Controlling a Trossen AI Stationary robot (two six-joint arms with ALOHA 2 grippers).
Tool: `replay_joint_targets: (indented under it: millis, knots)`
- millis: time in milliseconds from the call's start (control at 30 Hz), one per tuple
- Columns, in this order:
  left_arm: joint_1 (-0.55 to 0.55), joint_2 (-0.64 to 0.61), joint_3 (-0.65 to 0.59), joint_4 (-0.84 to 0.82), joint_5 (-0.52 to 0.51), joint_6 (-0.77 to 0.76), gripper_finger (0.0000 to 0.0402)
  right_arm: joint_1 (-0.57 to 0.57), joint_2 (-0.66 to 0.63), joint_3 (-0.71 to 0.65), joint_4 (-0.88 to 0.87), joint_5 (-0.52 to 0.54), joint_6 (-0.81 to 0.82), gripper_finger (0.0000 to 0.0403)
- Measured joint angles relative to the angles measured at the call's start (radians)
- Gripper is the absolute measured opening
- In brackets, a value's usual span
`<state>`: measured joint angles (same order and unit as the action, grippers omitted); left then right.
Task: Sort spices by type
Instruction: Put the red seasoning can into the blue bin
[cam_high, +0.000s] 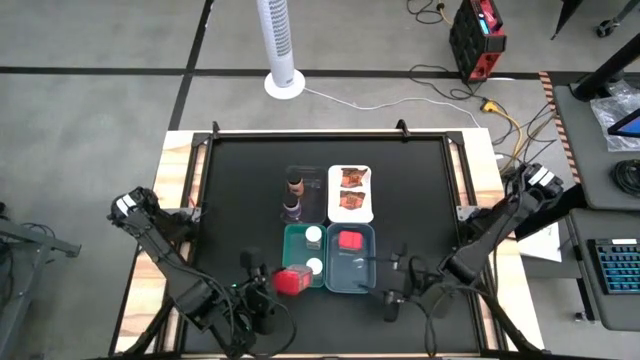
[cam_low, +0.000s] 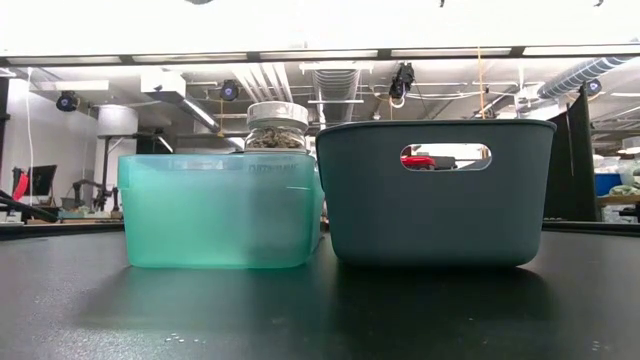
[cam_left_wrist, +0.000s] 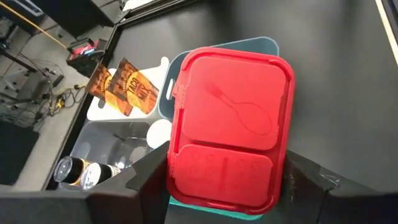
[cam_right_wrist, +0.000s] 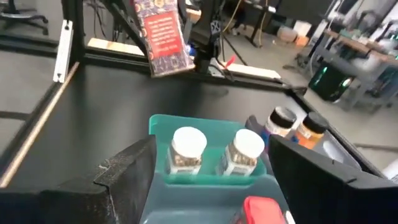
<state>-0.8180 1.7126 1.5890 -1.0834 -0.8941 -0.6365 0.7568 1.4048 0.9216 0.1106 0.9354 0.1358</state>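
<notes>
Red box (cam_left_wrist: 230, 124): pinched across its sides by left end effector (cam_left_wrist: 225, 186), held over near corner of teal tray (cam_high: 291, 240), just beside grey-blue tray (cam_high: 368, 280) where matching red box (cam_high: 349, 241) already lies. Glossy moulded plastic, rounded corners, spoon outline embossed on lid; likely slick under the fingers, so could twist or slide out if swung fast. Released from here, would probably land among white-capped jars (cam_high: 314, 237), the wrong type, and might topple those tall, round, clear-walled containers. Right end effector (cam_high: 380, 262), fingers spread and holding nothing, hovering at right side of grey-blue tray; risk of a clash if both close in on that tray together. Teal tray translucent and thin-walled, grey-blue one opaque with a handle slot; both light enough to skid on matte black table (cam_high: 240, 180) if nudged.
</notes>
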Motion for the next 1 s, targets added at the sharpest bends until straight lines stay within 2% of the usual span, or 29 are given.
replay_joint_targets:
  millis: [167,333,567,833,1000]
  knots:
    - [0.024,0.000,0.000,0.038,0.013,0.028,0.0207,-0.032,0.078,0.035,0.100,-0.026,-0.111,0.0312]
    - [0.041,0.000,0.000,0.127,0.019,0.107,0.0207,-0.074,0.133,0.121,0.115,-0.062,-0.164,0.0329]
    - [0.076,0.000,0.000,0.254,0.031,0.227,0.0208,-0.148,0.197,0.222,0.106,-0.205,-0.230,0.0341]
    - [0.090,0.000,0.000,0.262,0.039,0.236,0.0208,-0.175,0.217,0.243,0.088,-0.219,-0.260,0.0316]
    - [0.106,0.000,0.000,0.288,0.038,0.241,0.0208,-0.200,0.217,0.243,0.087,-0.280,-0.251,0.0286]
